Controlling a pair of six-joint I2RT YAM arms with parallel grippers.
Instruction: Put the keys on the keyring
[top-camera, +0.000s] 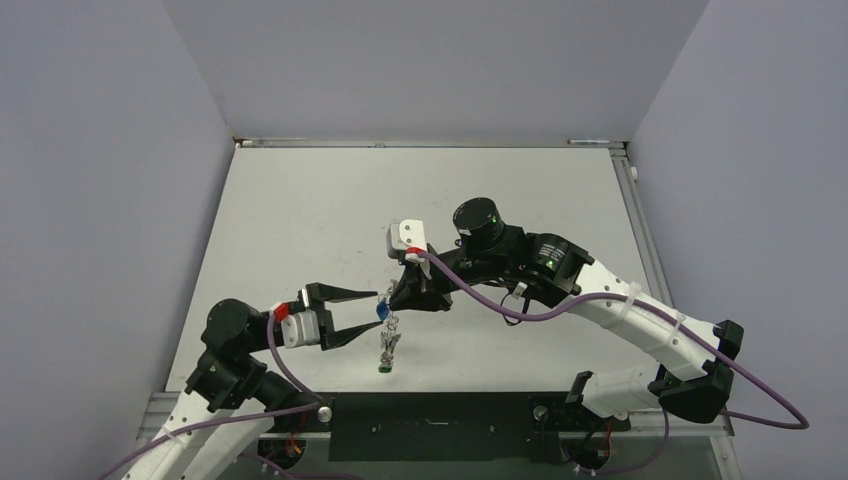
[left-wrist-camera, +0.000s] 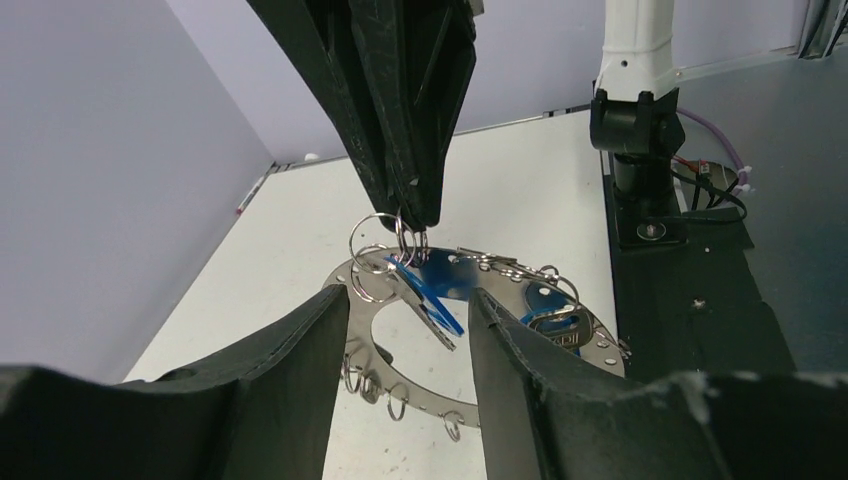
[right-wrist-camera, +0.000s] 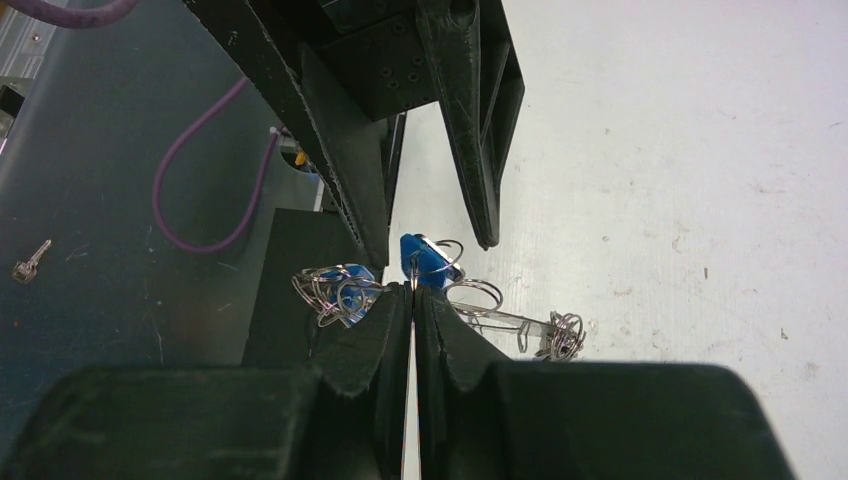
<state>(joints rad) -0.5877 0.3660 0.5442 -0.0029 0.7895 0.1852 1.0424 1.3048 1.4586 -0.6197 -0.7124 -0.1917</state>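
The keyring (top-camera: 388, 345), a flat grey metal ring with small wire loops along its rim, hangs in the air edge-on from my right gripper (top-camera: 393, 300). That gripper is shut on the ring's top rim among the loops, as the left wrist view (left-wrist-camera: 410, 215) shows. A blue-headed key (left-wrist-camera: 432, 297) dangles across the ring's hole, and a second blue key (left-wrist-camera: 548, 305) lies against the keyring (left-wrist-camera: 415, 395). My left gripper (top-camera: 378, 309) is open, with one finger on each side of the blue key (top-camera: 383, 311). A green bit (top-camera: 384, 369) shows at the ring's bottom.
The white table (top-camera: 300, 220) has grey walls on three sides. A dark base plate (top-camera: 440, 410) runs along its near edge. One loose silver key (right-wrist-camera: 30, 262) lies on the dark surface beside the table. A purple cable (right-wrist-camera: 200, 190) trails there.
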